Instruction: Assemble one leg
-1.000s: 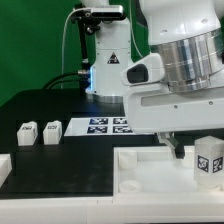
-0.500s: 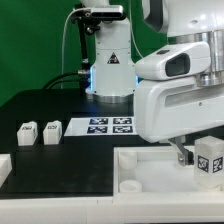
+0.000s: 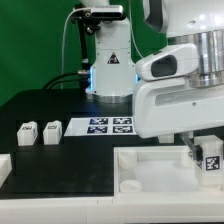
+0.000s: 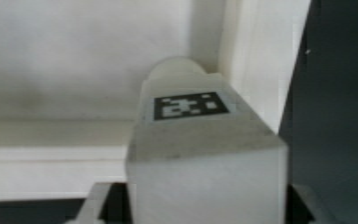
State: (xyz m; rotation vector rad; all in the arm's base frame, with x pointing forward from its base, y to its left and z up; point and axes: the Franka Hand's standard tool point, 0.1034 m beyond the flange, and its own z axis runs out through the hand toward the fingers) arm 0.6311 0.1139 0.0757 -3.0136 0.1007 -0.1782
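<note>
The leg [image 3: 211,158] is a small white post with a black-and-white tag, at the exterior view's far right, over the large white panel [image 3: 150,172]. My gripper [image 3: 205,150] reaches down around it from the big arm body above; one dark finger [image 3: 192,151] shows beside the leg. In the wrist view the leg [image 4: 194,130] fills the space between the jaws of my gripper [image 4: 202,208], tag facing the camera, with the panel's inner wall [image 4: 87,70] behind it. The gripper is shut on the leg.
Two more white legs [image 3: 27,133] [image 3: 50,131] stand on the black table at the exterior view's left. The marker board [image 3: 105,126] lies in the middle, before the robot base [image 3: 105,60]. A white part [image 3: 3,166] pokes in at the left edge.
My gripper has shifted to the exterior view's right, onto the leg. The leg now sits in about the same place as before.
</note>
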